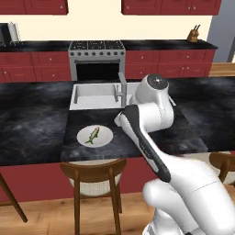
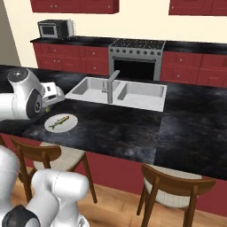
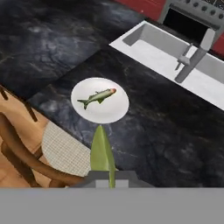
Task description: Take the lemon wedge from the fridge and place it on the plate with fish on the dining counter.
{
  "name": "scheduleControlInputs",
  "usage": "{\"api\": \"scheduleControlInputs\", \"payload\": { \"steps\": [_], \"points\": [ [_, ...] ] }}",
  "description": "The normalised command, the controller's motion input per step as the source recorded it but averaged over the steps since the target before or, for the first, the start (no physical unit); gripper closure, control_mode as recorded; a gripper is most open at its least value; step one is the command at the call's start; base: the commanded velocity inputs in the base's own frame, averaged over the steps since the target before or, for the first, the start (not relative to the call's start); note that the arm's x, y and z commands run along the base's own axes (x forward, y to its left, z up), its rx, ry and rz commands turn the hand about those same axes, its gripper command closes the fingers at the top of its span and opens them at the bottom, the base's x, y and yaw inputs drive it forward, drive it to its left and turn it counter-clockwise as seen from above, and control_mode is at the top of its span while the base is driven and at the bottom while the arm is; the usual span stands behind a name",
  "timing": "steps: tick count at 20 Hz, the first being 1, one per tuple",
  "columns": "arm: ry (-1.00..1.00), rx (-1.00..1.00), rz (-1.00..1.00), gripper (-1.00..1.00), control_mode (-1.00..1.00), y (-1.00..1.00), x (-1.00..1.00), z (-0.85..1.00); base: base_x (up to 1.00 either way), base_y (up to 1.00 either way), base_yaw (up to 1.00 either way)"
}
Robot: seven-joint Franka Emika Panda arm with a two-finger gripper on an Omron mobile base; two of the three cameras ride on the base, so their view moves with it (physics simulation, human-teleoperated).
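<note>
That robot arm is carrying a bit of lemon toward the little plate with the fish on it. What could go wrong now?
The lemon wedge is tiny and pinched in the gripper, so it might slip early and land on the dining counter. The plate is small, and the fish takes up its middle, so the wedge could bounce off. The plate sits near the counter's edge, above a chair.

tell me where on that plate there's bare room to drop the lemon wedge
The plate is bare along its near rim, below the fish, on the side facing the lemon wedge in the gripper. A thinner strip lies beyond the fish. The middle is crowded.
</note>
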Motion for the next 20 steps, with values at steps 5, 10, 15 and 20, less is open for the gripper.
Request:
{"api": "scheduleControlInputs", "payload": {
  "steps": [5,10,15,20],
  "points": [
    [0.17,0.0,-0.04,1.0,-1.0,0.05,0.95,-0.49,0.0,0.0,0.0],
    [0.19,-0.02,-0.05,1.0,-1.0,0.34,0.73,-0.93,0.0,0.0,0.0],
    [0.03,0.0,-0.11,1.0,-1.0,0.53,0.87,-0.62,0.0,0.0,0.0],
    [0.0,0.01,-0.19,1.0,-1.0,0.06,0.69,-0.32,0.0,0.0,0.0]
  ]
}}
